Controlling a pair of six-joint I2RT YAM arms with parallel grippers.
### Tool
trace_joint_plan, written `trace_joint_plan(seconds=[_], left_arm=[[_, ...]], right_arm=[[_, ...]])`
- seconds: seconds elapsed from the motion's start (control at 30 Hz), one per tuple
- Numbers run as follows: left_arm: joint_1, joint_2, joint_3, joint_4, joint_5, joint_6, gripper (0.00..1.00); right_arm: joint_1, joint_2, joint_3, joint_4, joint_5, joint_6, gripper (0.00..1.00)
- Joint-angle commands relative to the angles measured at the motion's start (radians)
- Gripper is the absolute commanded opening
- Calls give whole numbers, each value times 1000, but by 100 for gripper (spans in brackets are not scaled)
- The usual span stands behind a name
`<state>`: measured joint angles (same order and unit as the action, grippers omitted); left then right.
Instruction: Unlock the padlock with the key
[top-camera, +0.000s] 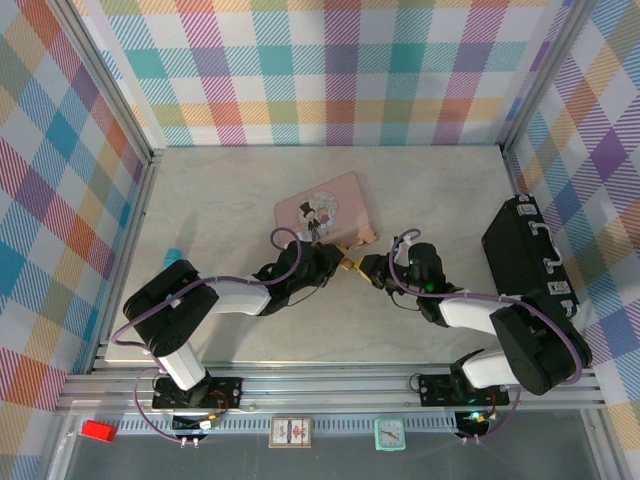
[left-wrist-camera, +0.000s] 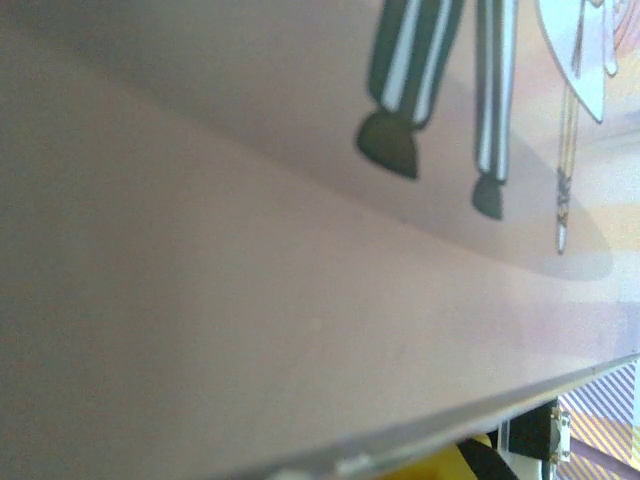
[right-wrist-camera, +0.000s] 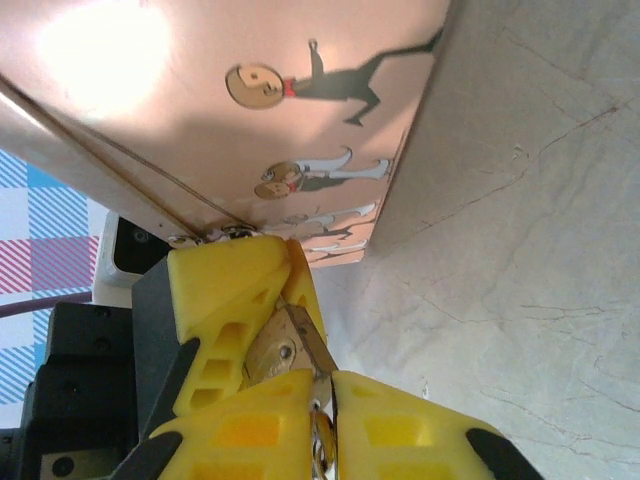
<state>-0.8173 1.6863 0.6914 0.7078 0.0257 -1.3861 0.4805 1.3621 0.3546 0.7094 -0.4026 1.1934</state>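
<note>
Right gripper (right-wrist-camera: 322, 400): jaws pinched on a thin metal piece, which we read as the key (right-wrist-camera: 322, 443), right up against the padlock (right-wrist-camera: 284, 348). Left gripper (right-wrist-camera: 283, 292): its yellow fingers (right-wrist-camera: 225, 295) are clamped on the padlock body. We see the padlock between both grippers, just near of the pink box (top-camera: 318, 207), by its near right corner. The box lies mid-table (top-camera: 230, 210). A black case (top-camera: 522, 255) sits well apart at the right edge.
</note>
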Motion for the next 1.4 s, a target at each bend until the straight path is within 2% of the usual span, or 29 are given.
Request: trace_joint_plan(seconds=[0.0, 0.17, 0.27, 0.37, 0.43, 0.5, 0.53, 0.6, 0.67, 0.73, 0.83, 0.93, 1.17, 1.3, 1.37], left_arm=[[-36, -29, 45, 46, 122, -25, 5], [-36, -11, 52, 60, 120, -28, 5], [-36, 0, 61, 60, 126, -28, 5], [-36, 8, 63, 63, 127, -31, 5], [-37, 5, 61, 48, 123, -29, 5], [-33, -11, 60, 0, 112, -17, 5], [-29, -24, 60, -42, 106, -11, 5], [-14, -42, 53, -110, 95, -6, 4], [-1, -56, 48, -143, 87, 9, 4], [11, -72, 48, -177, 78, 26, 4], [29, -83, 43, -200, 71, 37, 3], [51, -89, 51, -219, 83, 48, 3], [104, -134, 66, -314, 116, 75, 3], [118, -155, 66, -349, 134, 93, 3], [128, -165, 52, -347, 141, 91, 3]], right_arm=[[-10, 10, 53, 75, -52, -16, 13], [-3, 26, 48, 147, -84, 11, 5], [9, 23, 50, 139, -82, 10, 5], [13, 28, 56, 134, -78, 8, 7], [12, 20, 60, 96, -69, -11, 15], [10, -13, 83, -28, -57, -84, 22], [12, -44, 114, -169, -43, -156, 25], [35, -118, 203, -514, 77, -333, 36], [54, -173, 236, -646, 166, -460, 45], [53, -210, 232, -673, 191, -543, 48], [67, -240, 220, -682, 202, -670, 47], [149, -252, 207, -652, 269, -857, 47], [264, -216, 88, -352, 247, -1146, 50], [328, -152, 56, -225, 308, -1320, 50], [339, -132, 51, -184, 345, -1354, 49]])
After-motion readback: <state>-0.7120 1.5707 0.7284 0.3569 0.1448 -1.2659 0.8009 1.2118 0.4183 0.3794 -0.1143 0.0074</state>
